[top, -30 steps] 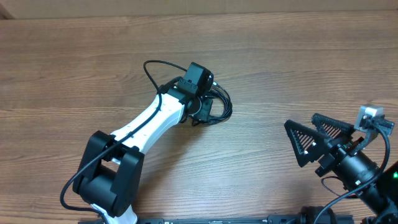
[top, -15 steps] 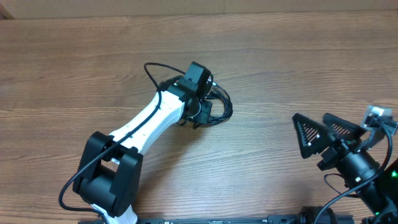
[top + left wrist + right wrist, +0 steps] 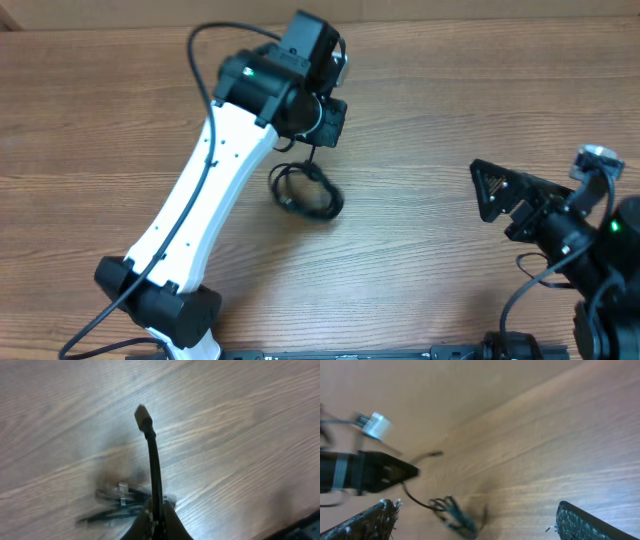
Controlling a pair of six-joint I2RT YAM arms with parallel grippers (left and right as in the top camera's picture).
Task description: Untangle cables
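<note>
- Item: tangle of thin black flexible cables with small plug ends. It sits mid-counter, below the wrist of the raised white left arm. One strand runs up from it to the left fingers. Whether the knot rests on the pale wood-grain counter or hangs just clear of it cannot be told.
- Left fingers: closed on a single black strand, whose short plug end stands out past the grip.
- Right fingers: spread fully wide and holding nothing, at the counter's right side, well apart from the tangle.
- Risk, whole-bundle lift: an upward pull would likely raise the whole tangle rather than draw one cord free. Cause: nothing pins the tangle down while the right fingers are unengaged.
- Risk, tightening: tension on one strand may cinch the loops harder. Cause: pulling before it is clear where that strand crosses the others.
- Risk, slip: a snag could drag the cord out through the left fingers. Cause: the grip sits near the plug end of a thin, smooth cord.
- Risk, sway: a dangling knot could swing out of place and complicate the right fingers' approach. Cause: the knot hangs from one strand only. Both wrist views are also blurred, so aim is uncertain.
</note>
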